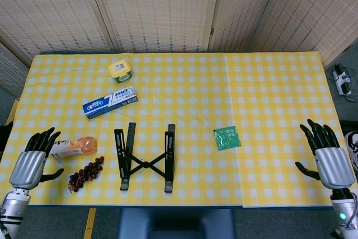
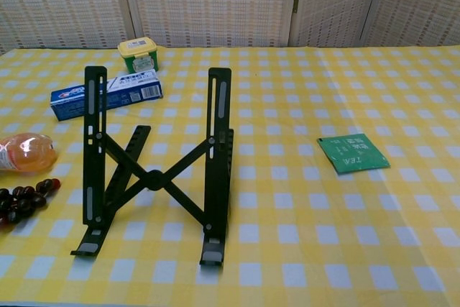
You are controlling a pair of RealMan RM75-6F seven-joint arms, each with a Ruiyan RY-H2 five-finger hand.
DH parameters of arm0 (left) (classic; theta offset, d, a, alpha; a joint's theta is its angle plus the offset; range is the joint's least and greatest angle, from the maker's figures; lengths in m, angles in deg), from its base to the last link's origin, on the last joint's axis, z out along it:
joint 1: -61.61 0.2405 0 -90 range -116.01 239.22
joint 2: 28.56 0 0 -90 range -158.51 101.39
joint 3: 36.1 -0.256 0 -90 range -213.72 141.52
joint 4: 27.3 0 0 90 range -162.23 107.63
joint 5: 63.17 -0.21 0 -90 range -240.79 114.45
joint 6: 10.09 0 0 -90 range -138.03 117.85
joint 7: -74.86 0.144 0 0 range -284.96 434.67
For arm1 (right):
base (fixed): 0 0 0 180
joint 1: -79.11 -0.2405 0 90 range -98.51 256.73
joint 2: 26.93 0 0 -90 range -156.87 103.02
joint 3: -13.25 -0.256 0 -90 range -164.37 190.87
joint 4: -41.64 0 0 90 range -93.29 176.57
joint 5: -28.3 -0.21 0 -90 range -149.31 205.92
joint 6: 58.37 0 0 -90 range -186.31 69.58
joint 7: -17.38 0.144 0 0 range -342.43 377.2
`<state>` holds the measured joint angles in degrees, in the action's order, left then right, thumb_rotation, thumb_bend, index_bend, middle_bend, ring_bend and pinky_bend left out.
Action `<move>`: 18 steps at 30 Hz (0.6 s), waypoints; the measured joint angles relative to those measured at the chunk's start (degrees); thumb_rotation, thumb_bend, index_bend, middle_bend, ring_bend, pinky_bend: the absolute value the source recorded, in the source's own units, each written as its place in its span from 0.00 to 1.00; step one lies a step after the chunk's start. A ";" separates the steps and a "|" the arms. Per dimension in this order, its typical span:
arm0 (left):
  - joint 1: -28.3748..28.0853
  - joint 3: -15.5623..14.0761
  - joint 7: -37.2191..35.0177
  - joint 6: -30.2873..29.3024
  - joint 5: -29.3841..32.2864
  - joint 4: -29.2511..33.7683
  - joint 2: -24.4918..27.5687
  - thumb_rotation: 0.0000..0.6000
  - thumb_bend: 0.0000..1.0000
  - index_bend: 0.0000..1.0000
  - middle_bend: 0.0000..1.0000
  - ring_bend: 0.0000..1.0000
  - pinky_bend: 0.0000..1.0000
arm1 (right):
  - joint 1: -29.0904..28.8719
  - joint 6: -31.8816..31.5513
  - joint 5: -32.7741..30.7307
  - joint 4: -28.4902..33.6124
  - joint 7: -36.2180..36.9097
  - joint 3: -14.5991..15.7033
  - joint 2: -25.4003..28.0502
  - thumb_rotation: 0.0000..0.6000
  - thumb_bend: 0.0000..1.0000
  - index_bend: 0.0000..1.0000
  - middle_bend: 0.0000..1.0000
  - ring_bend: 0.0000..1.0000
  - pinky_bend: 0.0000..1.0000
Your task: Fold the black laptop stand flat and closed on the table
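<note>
My read: staged test room, not real home. Table under yellow-checked cloth, backed by woven folding screens as backdrop. Assorted props scattered: toothpaste box, drink bottle, grapes, tea sachet. Power strip on floor at right.

Stand sits near the bench front edge, left of centre. Grapes and bottle to its left, packet to its right. Toothpaste box behind the stand, small tub further back.
</note>
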<state>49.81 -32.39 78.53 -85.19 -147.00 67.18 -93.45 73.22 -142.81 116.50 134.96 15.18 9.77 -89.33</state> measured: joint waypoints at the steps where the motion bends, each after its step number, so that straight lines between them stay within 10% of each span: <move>1: -0.63 0.14 -0.73 0.95 0.01 0.14 0.24 1.00 0.21 0.00 0.00 0.00 0.00 | -0.04 -0.21 0.13 0.24 0.13 -0.14 0.29 1.00 0.23 0.00 0.00 0.00 0.00; 18: -15.59 2.84 -31.28 26.11 1.40 -2.20 2.56 1.00 0.21 0.00 0.00 0.00 0.00 | -1.12 0.76 0.21 0.84 -0.52 -0.55 0.62 1.00 0.23 0.00 0.00 0.00 0.00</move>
<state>34.22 -29.55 47.25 -59.07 -145.60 64.98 -90.89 72.10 -142.05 116.71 135.80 14.66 9.22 -88.71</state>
